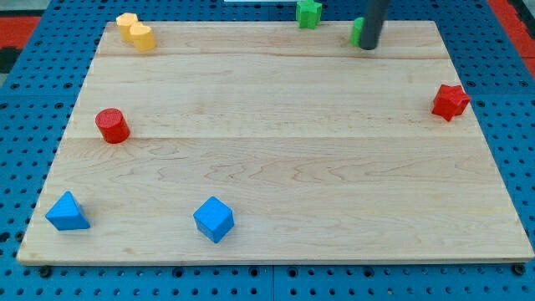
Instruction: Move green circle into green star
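Observation:
The green star (308, 12) sits at the board's top edge, a little right of centre. The green circle (357, 32) lies just to its right, mostly hidden behind my dark rod, with only its left edge showing. My tip (369, 46) rests on the board against the circle's right side. A gap remains between the circle and the star.
A red star (450, 102) sits at the right edge. Two yellow blocks (136, 32) sit at the top left. A red cylinder (111, 125) lies at the left. A blue triangle (67, 211) and a blue cube (213, 219) lie near the bottom left.

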Tool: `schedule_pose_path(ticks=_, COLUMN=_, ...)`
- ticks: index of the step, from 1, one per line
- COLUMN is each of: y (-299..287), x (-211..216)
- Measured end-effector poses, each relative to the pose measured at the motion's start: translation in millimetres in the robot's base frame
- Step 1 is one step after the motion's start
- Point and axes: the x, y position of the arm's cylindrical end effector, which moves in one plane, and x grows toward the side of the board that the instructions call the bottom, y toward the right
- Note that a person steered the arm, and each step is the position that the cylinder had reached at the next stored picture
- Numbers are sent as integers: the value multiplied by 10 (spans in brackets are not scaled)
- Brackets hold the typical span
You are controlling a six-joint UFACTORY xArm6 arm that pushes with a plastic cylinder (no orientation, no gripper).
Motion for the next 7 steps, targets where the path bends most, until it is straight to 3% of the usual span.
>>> schedule_pose_path(ticks=1, y=515, x=-91)
schedule_pose_path(ticks=2, y=492, x=-212)
schedule_pose_path(ticks=3, y=-107, x=-158)
schedule_pose_path(ticks=4, y=-219, x=-163)
schedule_pose_path(ticks=5, y=59, x=-205)
schedule_pose_path(ticks=7, y=-183, x=-184)
